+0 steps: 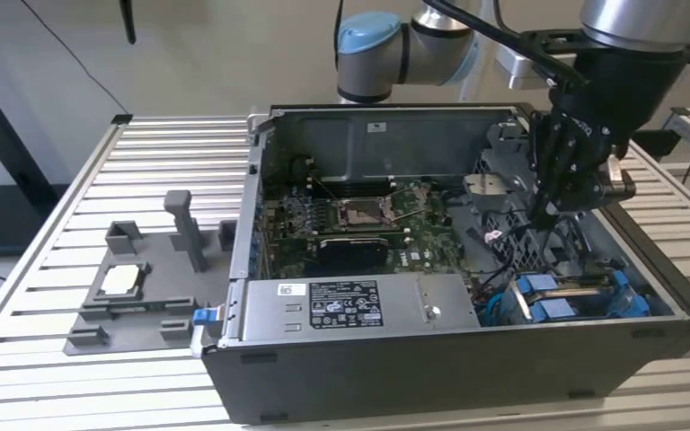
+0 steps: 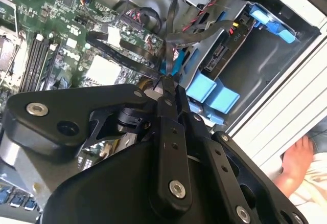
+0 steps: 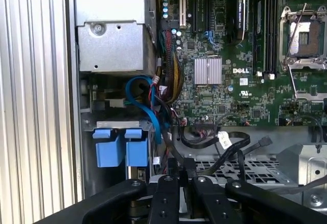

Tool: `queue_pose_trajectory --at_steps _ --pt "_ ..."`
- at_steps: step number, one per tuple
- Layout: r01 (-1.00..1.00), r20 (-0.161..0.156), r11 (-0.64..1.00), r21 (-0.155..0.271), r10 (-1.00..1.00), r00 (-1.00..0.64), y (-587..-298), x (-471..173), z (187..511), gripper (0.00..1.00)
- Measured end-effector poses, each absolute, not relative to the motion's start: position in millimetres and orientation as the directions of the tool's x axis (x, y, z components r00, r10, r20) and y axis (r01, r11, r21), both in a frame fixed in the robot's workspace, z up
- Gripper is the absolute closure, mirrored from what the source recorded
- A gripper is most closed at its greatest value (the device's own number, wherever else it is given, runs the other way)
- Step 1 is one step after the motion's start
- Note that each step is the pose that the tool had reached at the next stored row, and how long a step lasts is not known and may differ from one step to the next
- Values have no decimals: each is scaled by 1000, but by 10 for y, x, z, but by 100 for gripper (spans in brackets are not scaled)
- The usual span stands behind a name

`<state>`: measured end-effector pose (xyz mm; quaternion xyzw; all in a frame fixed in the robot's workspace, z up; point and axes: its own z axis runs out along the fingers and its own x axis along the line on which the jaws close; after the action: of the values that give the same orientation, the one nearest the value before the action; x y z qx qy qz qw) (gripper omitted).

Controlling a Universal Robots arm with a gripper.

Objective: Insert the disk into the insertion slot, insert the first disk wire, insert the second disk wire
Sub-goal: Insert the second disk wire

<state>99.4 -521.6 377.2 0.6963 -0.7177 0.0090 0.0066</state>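
Note:
The disk (image 1: 579,292) lies in the insertion slot (image 1: 632,301) at the open case's near corner on the exterior view's right, its blue end tabs (image 1: 546,298) facing the power-supply box. In the wrist views the tabs (image 2: 212,93) (image 3: 120,147) stand at the bay's mouth, with a blue cable (image 3: 148,106) curling beside them. My gripper (image 1: 546,214) hangs inside the case above and behind the bay. Its fingertips (image 2: 166,87) (image 3: 184,166) are shut on a thin black disk wire (image 2: 171,35) (image 3: 171,150) that runs off toward the bay.
A grey power-supply box (image 1: 345,305) fills the case's near side, and the green motherboard (image 1: 358,224) lies behind it. A grey fixture (image 1: 141,287) stands on the slatted table (image 1: 69,377) at the exterior view's left. A person's hand (image 2: 296,168) rests outside the case wall.

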Motion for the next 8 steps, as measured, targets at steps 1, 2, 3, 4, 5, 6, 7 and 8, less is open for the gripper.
queue_pose_trajectory --at_steps 1,2,3,4,5,6,7,8 --pt "-1000 22 30 -2 -999 -30 -5232 1000 3773 84" --pt "-1000 22 30 -1 -999 -30 -5250 1006 3772 84" --pt "-1000 20 30 0 -999 -30 -5269 1014 3772 84" --pt "-1000 19 30 1 -999 -30 -5285 1022 3771 84" --pt "-1000 18 30 3 -999 -30 -5302 1029 3770 84" --pt "-1000 18 30 5 -999 -30 -5319 1036 3768 84" --pt "-1000 18 30 9 -999 -30 -5332 1044 3765 84" --pt "-999 18 30 14 -999 -30 -5344 1052 3760 84"
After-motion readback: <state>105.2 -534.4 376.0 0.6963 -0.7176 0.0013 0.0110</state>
